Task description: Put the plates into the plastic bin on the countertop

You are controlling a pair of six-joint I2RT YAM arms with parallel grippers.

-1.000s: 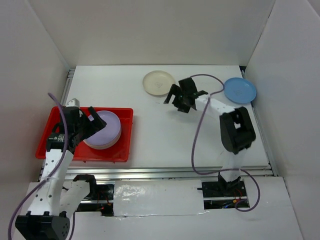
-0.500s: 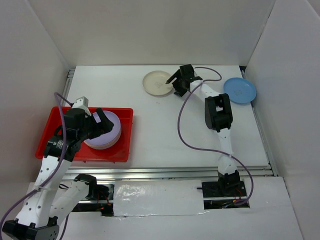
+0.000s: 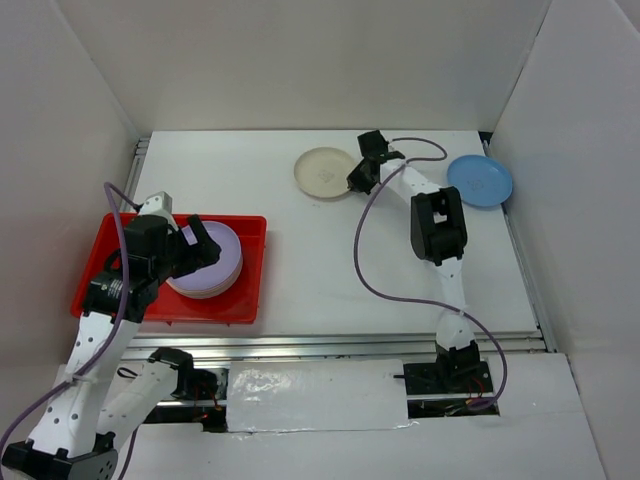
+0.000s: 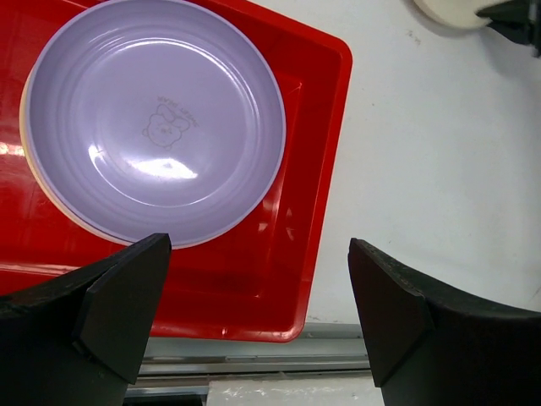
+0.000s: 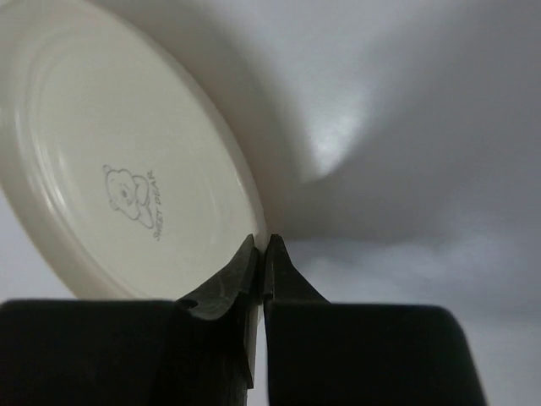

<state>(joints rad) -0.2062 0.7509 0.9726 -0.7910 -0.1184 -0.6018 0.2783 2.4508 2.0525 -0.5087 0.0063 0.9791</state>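
Grips the cream plate [image 3: 325,172] by its right rim with the right gripper [image 3: 358,180], clenched on that edge, at the far middle of the countertop [image 3: 330,270]. Leaves a broad bare stretch of white between there and the red plastic bin [image 3: 252,292] at the near left, whose near rim lies just beside the silver rail [image 3: 340,345]. Shows the blue plate [image 3: 480,181] at the far right, close to the countertop's right edge and well apart from the bin. Hangs the left gripper [image 3: 203,248] above the bin, spread wide and holding nothing, over the plate stack [image 3: 200,285] topped by the purple plate [image 3: 212,258]. Against half a second ago: has shut the right fingers, earlier parted over the cream plate, and has drawn that plate slightly rightward and nearer; has barely moved the left arm. From the right wrist alone: reveals fingertips [image 5: 241,275] meeting on the cream rim, plus a bear emblem [image 5: 127,194] with small lettering, both too fine to make out from above. From the left wrist alone: reveals a like emblem on the purple plate, a cream rim peeking out under its left edge, free red floor right of the stack, and both fingers [image 4: 118,296] wide apart
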